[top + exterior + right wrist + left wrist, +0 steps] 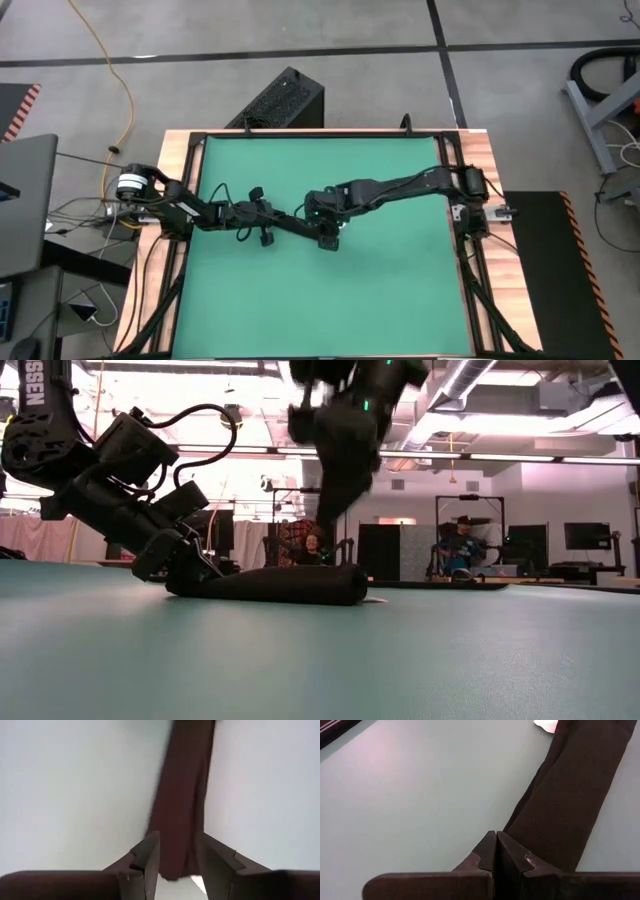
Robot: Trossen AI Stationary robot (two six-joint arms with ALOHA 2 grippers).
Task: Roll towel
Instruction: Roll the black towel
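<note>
Item: plain black soft cloth towel [285,583], already wound into a long, low roll, lying on the flat green table mat [390,290] near its middle, between my two arms. A small white tag [546,724] shows at one end.

Left gripper [496,851]: fingers pressed fully together, pinching the left end of the roll.

Right gripper [176,857]: fingers parted, straddling the right end from above; they do not pinch the cloth.

Step, by my reckoning: rolling is done or nearly so; I am keeping hold of the left end while the right gripper comes in to grasp the right end.

Next move calls for: lowering the right gripper and closing it on the right end, while the left stays on the left end.
</note>
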